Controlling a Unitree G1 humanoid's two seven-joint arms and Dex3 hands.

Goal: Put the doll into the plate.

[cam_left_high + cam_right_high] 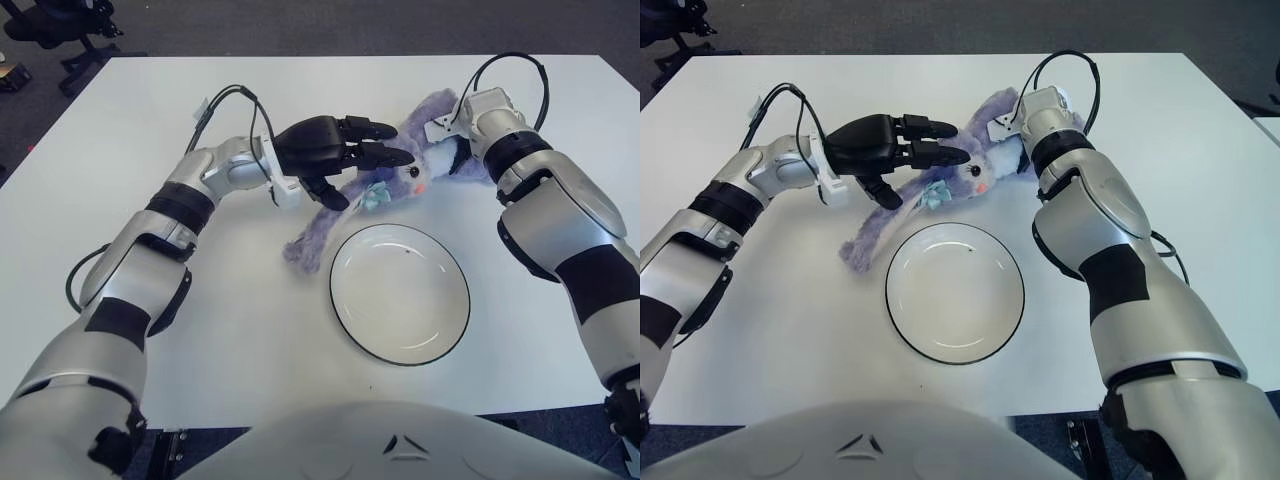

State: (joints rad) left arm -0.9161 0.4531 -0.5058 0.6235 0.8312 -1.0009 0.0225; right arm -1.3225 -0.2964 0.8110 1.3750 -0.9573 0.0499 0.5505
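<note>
**Currently: doll lying by both hands, just beyond the plate**

Broadly, the counter [120, 110] is a flat white matte surface carrying every item. The plate [400, 292] is next in size: round, shallow, glossy white with a thin dark rim, empty, near centre. The doll [385, 185] is a soft, fuzzy lilac plush with a white face and a small pale blue bow. It lies stretched from far right to near left, just beyond the plate's far rim, its lower end drooping to the counter left of the plate.

The left hand [335, 155], black and hard-shelled, is over the doll's middle, fingers extended across it and thumb curled beneath; it does not yet grasp the plush. The right hand [455, 150] is at the doll's head end, largely hidden by plush and wrist, so its finger state cannot be told.

Step in hand, as judged: reaching to grasp the doll. The next move calls for grasping the limp body, carrying it nearward over the plate, gathering the trailing end inside the rim, then releasing.
</note>
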